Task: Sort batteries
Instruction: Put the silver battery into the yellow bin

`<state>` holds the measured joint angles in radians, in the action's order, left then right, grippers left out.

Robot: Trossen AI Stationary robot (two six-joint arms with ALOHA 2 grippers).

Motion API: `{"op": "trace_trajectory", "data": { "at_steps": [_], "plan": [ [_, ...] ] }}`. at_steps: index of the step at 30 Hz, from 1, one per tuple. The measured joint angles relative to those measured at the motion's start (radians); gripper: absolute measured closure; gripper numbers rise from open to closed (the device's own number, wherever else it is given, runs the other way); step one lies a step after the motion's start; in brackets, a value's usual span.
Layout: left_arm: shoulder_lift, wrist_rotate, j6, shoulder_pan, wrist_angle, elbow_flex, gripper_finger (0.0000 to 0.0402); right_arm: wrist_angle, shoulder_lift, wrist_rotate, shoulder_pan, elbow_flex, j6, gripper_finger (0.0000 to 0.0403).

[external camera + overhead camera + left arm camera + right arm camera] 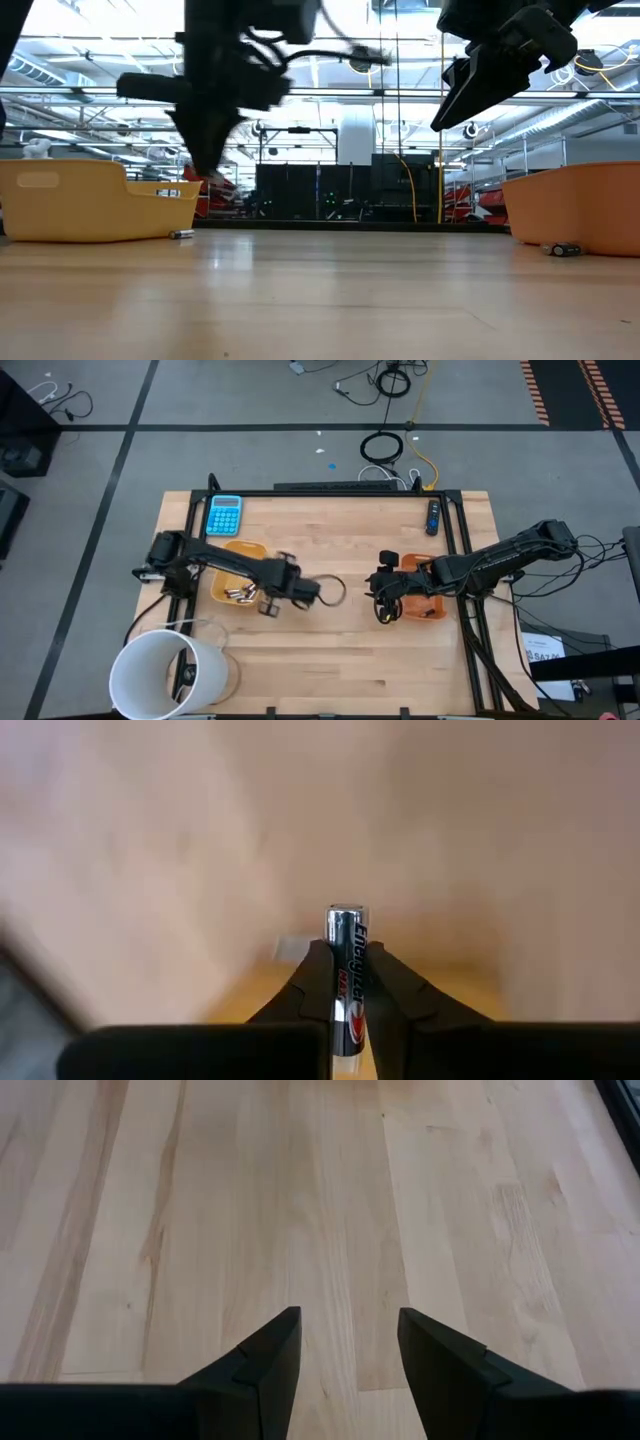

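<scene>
My left gripper (347, 958) is shut on a black Energizer battery (346, 932) with a silvery end. In the high view it hovers (266, 602) at the near right corner of the left orange tray (243, 552), which holds several batteries (236, 595). My right gripper (348, 1330) is open and empty over bare wood, just left of the right orange tray (425, 605) in the high view (383, 605). In the low view one loose battery (181, 234) lies on the table beside the left tray (90, 205), and another (565, 249) lies by the right tray (585, 205). My left gripper pinches the battery's black body (346, 982) between its two fingers. The battery lies along the fingers, and its silvery end (346, 915) sticks out past the fingertips. It is lifted clear of the table.
A blue calculator (224, 515) lies at the table's far left. A large white cylinder (165, 672) stands at the near left corner. A small dark device (433, 517) rests at the far right. Bare wood stretches between the two trays.
</scene>
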<state>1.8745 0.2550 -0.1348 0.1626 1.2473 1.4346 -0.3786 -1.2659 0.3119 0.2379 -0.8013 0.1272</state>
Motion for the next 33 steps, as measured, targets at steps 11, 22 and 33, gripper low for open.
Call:
{"op": "trace_trajectory", "data": {
  "at_steps": [11,22,33],
  "plan": [
    [-0.278,0.096,0.283,-0.131,0.08,-0.316,0.0307,-0.008,0.0,-0.003,0.0,0.0,0.008,0.0243],
    [-0.318,0.184,0.257,-0.137,-0.017,-0.382,0.0196,-0.005,0.0,-0.003,0.0,0.0,0.008,0.0243],
    [-0.306,-0.003,0.04,-0.114,-0.365,-0.371,0.0171,0.004,0.0,-0.003,0.0,0.0,0.017,0.0243]
  ]
}}
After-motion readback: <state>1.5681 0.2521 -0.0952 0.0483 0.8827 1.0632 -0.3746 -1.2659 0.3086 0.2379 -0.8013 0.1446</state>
